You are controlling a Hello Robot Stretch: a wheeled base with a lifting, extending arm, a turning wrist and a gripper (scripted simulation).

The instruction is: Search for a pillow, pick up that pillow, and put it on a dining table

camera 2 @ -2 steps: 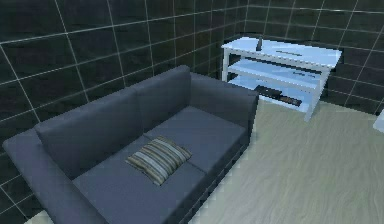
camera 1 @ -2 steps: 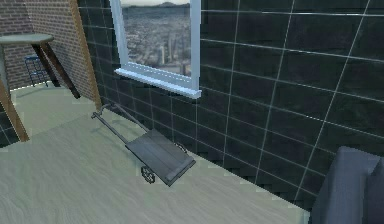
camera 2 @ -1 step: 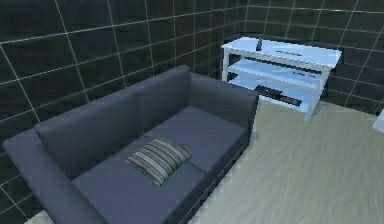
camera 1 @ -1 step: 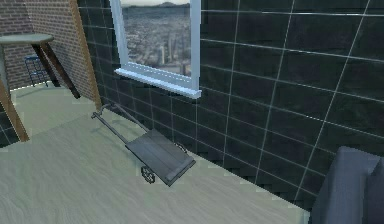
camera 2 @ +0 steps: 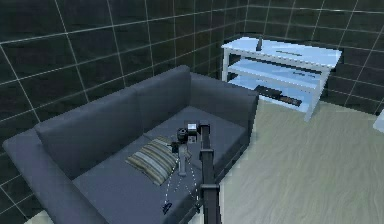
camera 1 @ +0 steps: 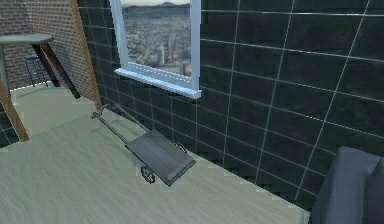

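Fingers (camera 2: 180, 175) of the gripper (camera 2: 172, 203) show near the striped pillow (camera 2: 153, 160), which lies on the sofa (camera 2: 90, 140) seat. Their state cannot be told, nor whether anything is held. Risk: an off-centre approach may push the soft pillow aside or snag the seat cushion instead.

1. Mid-frame in the arm side view, my hand (camera 2: 180, 145) shows against the sofa (camera 2: 110, 130) seat and the striped pillow (camera 2: 152, 160); I cannot tell whether it holds anything.
2. Upper right, the dark things (camera 2: 283, 50) on the white shelf unit (camera 2: 300, 68) are too small to name.
3. In the forward view, the wooden table (camera 1: 28, 42) is cut off at the upper left and a grey cushioned corner (camera 1: 352, 185) at the lower right.
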